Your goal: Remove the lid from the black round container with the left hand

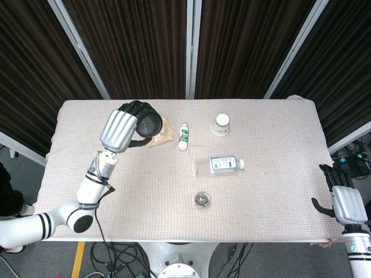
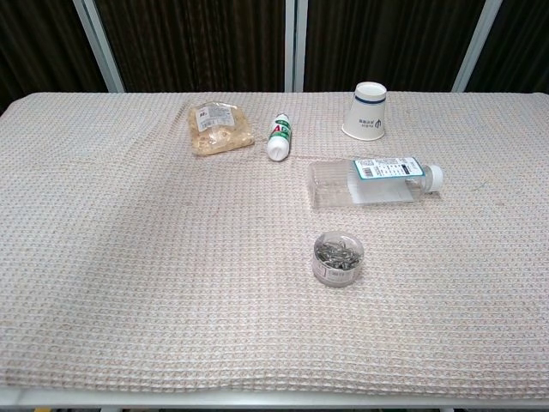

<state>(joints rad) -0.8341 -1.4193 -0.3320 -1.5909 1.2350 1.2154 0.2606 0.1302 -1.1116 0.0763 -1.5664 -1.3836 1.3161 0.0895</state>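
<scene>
The big table with the bumpy beige cloth (image 1: 272, 191) holds everything. Up high, the left hand (image 1: 124, 127) wraps around the black round container (image 1: 149, 124), probably lifted to get at its lid. The right hand (image 1: 342, 200) waits at the table's edge, fingers apart, holding nothing.

Tablecloth (image 2: 129, 283) — matt waffle-weave cloth; bottle (image 2: 373, 182) — clear glossy plastic; cup (image 2: 367, 111) — white paper.
</scene>
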